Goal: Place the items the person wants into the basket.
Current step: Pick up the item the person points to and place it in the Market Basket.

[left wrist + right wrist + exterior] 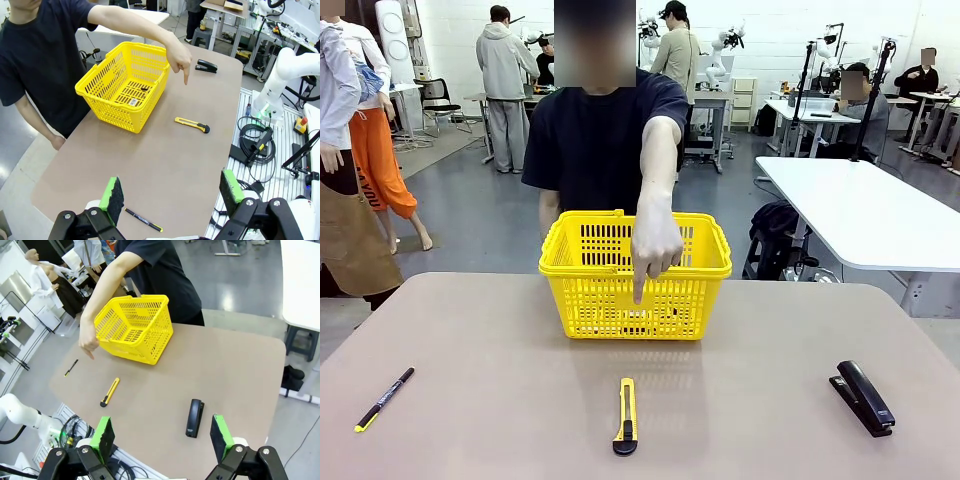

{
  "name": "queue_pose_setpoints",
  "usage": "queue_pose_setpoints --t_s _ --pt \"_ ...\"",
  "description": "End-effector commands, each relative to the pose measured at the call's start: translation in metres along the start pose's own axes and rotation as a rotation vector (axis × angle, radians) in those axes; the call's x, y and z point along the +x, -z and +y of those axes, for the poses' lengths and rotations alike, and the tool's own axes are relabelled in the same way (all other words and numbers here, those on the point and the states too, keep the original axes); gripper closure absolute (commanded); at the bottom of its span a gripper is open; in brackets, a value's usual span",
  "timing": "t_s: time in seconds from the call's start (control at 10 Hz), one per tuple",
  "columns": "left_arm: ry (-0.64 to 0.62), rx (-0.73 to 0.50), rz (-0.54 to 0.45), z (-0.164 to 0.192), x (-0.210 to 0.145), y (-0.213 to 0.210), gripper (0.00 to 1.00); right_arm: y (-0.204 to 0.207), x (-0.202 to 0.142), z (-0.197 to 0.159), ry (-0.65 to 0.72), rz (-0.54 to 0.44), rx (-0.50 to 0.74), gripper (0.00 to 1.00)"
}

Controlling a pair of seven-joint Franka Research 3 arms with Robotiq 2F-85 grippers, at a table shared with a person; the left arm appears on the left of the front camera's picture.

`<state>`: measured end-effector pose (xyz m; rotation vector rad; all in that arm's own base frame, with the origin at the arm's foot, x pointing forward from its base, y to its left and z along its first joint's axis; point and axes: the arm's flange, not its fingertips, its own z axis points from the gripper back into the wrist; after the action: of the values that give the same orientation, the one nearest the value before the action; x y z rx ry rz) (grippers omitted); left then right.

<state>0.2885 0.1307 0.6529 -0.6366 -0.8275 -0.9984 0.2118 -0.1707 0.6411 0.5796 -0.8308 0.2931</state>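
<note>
Currently I count one basket (560, 268) at 12 o'clock on the table (500, 350), one utility knife (626, 415) at 6 o'clock, one pen (384, 399) at 8 and one stapler (863, 397) at 4, both near the side edges. One person's hand (656, 250) points downward between basket and knife, with bare tabletop all around the knife. Left gripper (171, 189) and right gripper (161, 435) both stand with fingers apart, holding nothing.

A workshop hall with a glossy grey floor (470, 215) and a white back wall (775, 35). A long white table (865, 210) stands at right, a black chair (438, 98) far left, and more desks stand behind under even light.
</note>
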Motion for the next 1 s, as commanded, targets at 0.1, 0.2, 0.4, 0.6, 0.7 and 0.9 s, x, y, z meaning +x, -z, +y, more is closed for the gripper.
queue_pose_setpoints --t_s 0.1,0.2,0.4,0.6,0.7,0.9 --pt "0.023 -0.005 -0.017 0.0 -0.001 -0.001 0.0 -0.002 0.002 0.0 0.014 0.009 -0.011 0.0" --pt "0.023 -0.005 -0.017 0.0 -0.001 -0.001 0.0 -0.002 0.002 0.0 0.014 0.009 -0.011 0.0" --pt "-0.016 0.018 0.063 -0.01 0.01 0.023 0.0 -0.002 0.002 0.0 0.014 0.009 -0.011 0.0" --pt "-0.058 0.036 0.177 -0.023 0.029 0.062 0.0 -0.002 0.002 0.0 0.014 0.009 -0.011 0.0" --pt "-0.081 0.043 0.27 -0.031 0.039 0.091 0.0 -0.002 0.002 0.0 0.014 0.009 -0.011 0.0" --pt "-0.25 0.09 0.406 -0.049 0.053 0.159 0.0 -0.002 0.002 0.0 0.014 0.009 -0.011 0.0"
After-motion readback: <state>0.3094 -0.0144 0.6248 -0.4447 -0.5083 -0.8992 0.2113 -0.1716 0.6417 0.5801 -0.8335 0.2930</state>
